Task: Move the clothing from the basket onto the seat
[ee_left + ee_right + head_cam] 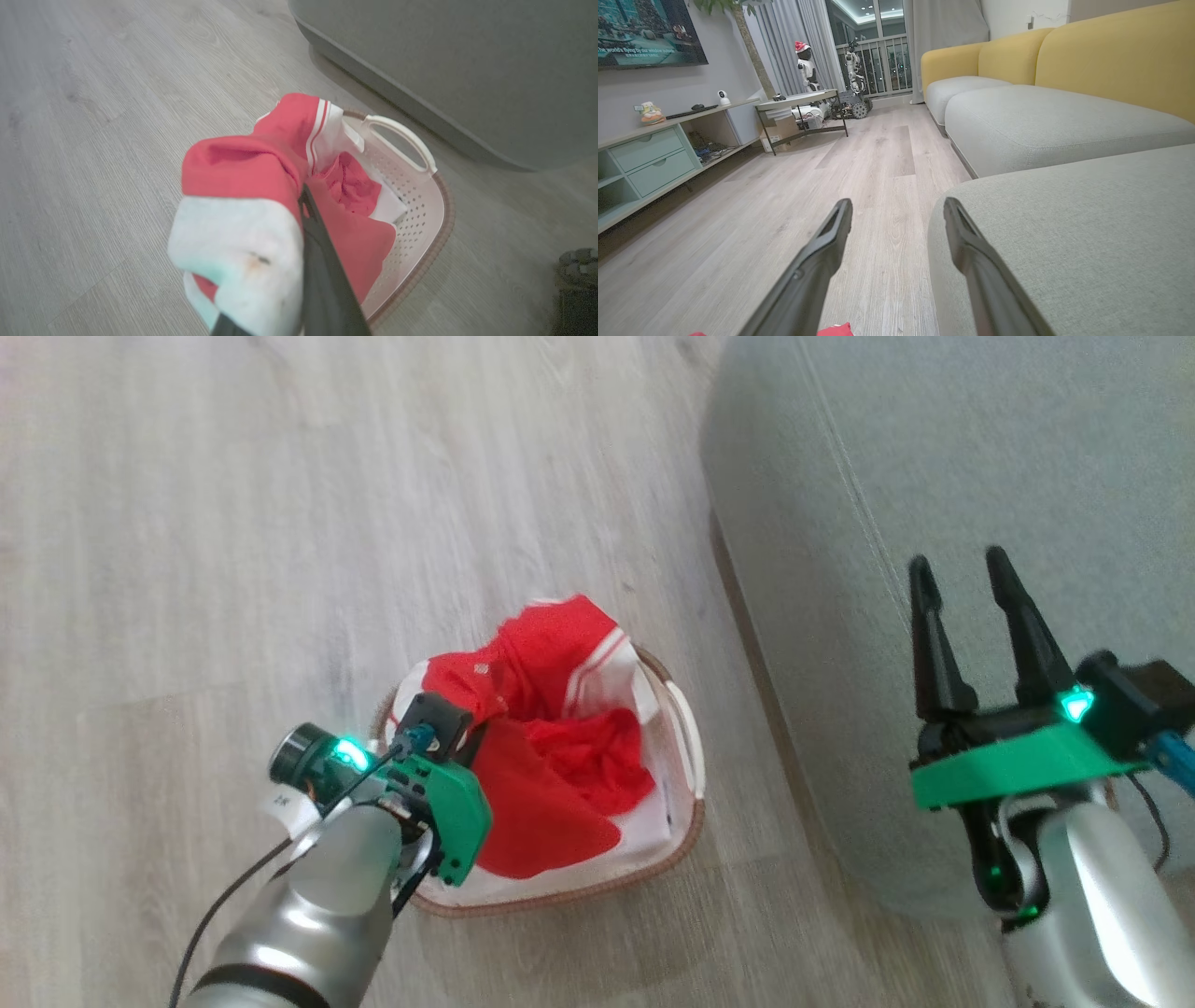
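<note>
The left pincer (302,193) is clamped on a fold of the bright red, white-trimmed matte clothing (551,747) — its tips buried in cloth. The garments heap in the cream perforated plastic basket (689,803) on the pale wood-plank floor (187,523); no lettering can be made out. At three o'clock lies the grey-green fabric seat cushion (934,448), cut off by the frame — the right pincer (962,569) spread wide above it, holding nothing.

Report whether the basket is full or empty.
Full: bunched red clothing fills the basket and rises above its rim. The left gripper has its fingers shut on one fold.
</note>
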`<state>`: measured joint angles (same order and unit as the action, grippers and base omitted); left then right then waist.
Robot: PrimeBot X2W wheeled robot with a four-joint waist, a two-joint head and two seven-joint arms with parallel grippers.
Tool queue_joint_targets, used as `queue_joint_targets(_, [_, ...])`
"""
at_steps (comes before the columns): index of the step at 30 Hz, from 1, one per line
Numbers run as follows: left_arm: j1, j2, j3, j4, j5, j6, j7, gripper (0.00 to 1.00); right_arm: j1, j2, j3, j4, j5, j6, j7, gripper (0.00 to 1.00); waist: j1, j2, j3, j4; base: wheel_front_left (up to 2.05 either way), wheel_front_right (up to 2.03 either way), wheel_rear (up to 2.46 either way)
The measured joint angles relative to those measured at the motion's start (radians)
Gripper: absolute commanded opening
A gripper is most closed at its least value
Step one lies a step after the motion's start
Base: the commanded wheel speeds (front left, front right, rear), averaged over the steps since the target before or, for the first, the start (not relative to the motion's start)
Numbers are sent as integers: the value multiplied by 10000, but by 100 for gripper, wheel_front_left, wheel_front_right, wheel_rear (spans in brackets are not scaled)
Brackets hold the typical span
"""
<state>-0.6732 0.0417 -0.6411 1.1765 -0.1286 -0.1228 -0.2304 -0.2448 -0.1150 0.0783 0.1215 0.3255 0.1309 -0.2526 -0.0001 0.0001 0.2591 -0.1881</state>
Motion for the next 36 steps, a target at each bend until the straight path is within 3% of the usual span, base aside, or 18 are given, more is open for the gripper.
queue_joint_targets(13, [1005, -25, 276, -3522, -1478, 190, 33, 0, 1130, -100, -140, -203, 19, 0, 0, 100, 0, -1, -1337, 876, 0, 0, 0])
queue_joint_targets(27, [1485, 272, 362, -8659, -2019, 706, 2180, 0, 1829, -274, 65, -732, 456, 0, 6, 100, 0, 0, -2261, 1342, 0, 0, 0])
queue_joint_targets(36, [1038, 527, 382, -9875, -2019, 713, 2949, 0, 1971, -495, 600, -1179, 570, 0, 127, 100, 0, -1, -2346, 1340, 0, 0, 0])
